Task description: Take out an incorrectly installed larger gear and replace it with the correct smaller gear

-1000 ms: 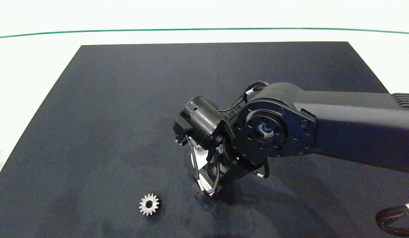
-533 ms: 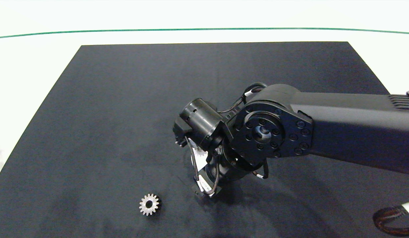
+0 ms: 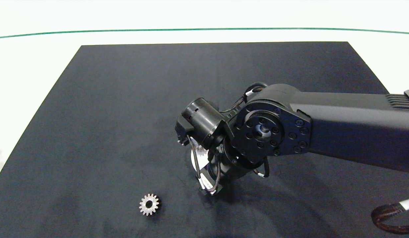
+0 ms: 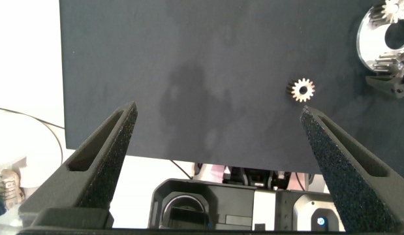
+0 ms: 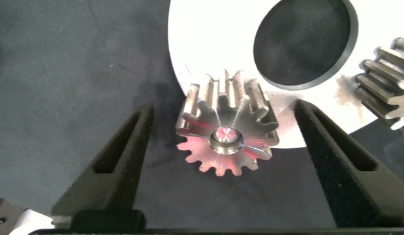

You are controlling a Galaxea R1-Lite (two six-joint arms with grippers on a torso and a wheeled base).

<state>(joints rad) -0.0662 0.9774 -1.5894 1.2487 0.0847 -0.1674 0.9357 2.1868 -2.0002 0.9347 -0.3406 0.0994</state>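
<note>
Right gripper point(image 5: 218, 166), fingers spread wide and holding nothing, straddles the larger gear point(image 5: 226, 130) seated on its shaft on the silver plate point(image 5: 208, 39) at frame centre — an off-centre closing could probably pinch teeth and jam it — while the smaller gear point(image 3: 149, 204) lies lower left.

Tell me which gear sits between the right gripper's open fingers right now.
The larger gear, mounted on a pin on the silver plate, sits between the right gripper fingers. The neighbouring plate gear lies outside them; the loose gear lies apart on the mat.
</note>
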